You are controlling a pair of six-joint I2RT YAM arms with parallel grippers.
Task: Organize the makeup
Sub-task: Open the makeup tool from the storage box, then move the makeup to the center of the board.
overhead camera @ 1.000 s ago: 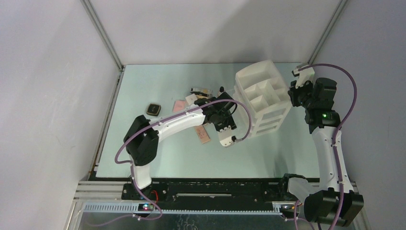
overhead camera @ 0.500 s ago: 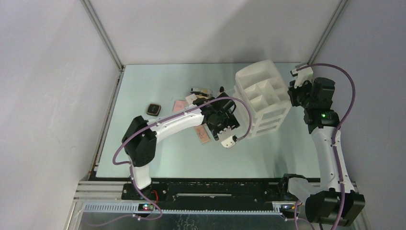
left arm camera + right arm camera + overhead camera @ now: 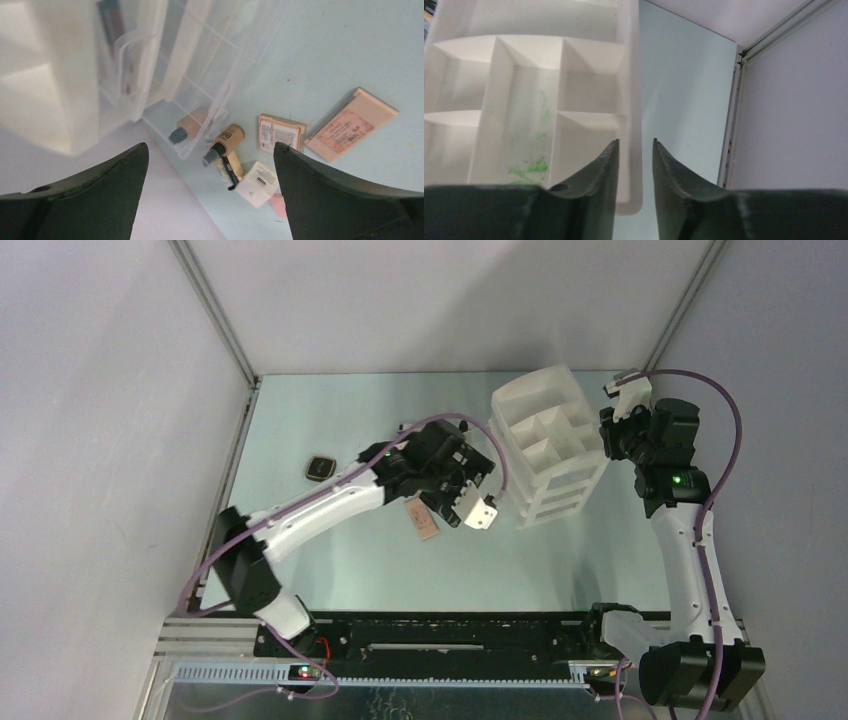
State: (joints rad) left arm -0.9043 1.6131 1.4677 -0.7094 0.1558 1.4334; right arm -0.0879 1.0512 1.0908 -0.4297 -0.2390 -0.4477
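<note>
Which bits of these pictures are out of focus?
Left wrist view: the left fingers and the nearby white organizer are blurred, the bottle on the table sharper. Right wrist view: the right fingers are soft too. Top view: even light, faint shadows, all crisp but the blurred left arm.

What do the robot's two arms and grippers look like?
White shells, black joints on the left arm and right arm; a purple cable loops along each, and a green light glows on the right one. The left gripper and right gripper have dark, tapered fingers.
</note>
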